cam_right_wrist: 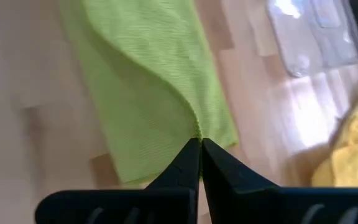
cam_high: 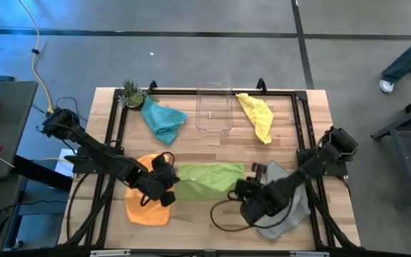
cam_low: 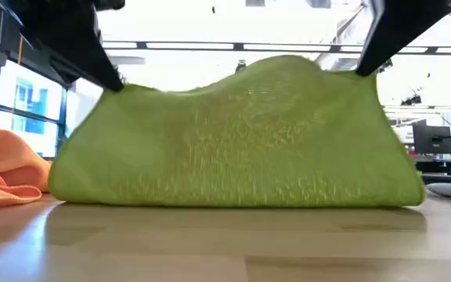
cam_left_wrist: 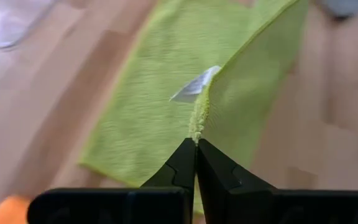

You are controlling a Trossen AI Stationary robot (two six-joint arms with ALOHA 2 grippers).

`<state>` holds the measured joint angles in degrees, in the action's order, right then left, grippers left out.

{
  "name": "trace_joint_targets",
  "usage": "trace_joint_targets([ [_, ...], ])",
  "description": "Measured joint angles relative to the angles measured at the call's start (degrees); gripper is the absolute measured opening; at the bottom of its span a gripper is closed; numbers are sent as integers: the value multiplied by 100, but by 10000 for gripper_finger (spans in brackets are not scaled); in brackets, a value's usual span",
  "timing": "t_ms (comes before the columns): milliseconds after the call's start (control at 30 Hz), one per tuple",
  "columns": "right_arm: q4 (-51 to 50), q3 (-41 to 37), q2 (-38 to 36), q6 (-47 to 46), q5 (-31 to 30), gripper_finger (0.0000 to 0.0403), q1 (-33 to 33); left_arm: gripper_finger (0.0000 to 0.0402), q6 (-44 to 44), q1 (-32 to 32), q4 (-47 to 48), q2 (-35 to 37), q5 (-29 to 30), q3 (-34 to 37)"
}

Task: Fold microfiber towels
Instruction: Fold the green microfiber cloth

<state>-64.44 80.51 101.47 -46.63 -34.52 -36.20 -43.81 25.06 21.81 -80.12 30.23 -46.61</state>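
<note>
You are partway through folding the lime green towel [cam_high: 209, 178], which is lying in the middle of the table's near half. The left gripper [cam_left_wrist: 196, 146] is pinching its left end, jaws pressed together on a tuck of cloth, and the right gripper [cam_right_wrist: 200, 144] is pinching the right end the same way. Both ends are being held up, so the towel is hanging in a low arch with its bottom edge resting on the wood.

Your next move, most likely, calls for carrying both held corners across together and laying them onto the opposite edge (keeping them level).

The orange towel [cam_high: 147, 203] is lying just left, the grey towel [cam_high: 289, 203] just right. The teal towel [cam_high: 164, 120], yellow towel [cam_high: 257, 116] and clear bin [cam_high: 213, 107] are sitting at the far side, well apart.
</note>
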Motion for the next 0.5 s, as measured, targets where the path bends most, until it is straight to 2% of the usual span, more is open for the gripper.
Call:
trace_joint_targets([
  [233, 248, -392, 0, 100, 32, 0, 433, 0, -262, -323, 613, -78, 111, 2],
  [500, 905, -1074, 0, 227, 169, 0, 789, 0, -146, -640, 682, -356, -4, 1],
])
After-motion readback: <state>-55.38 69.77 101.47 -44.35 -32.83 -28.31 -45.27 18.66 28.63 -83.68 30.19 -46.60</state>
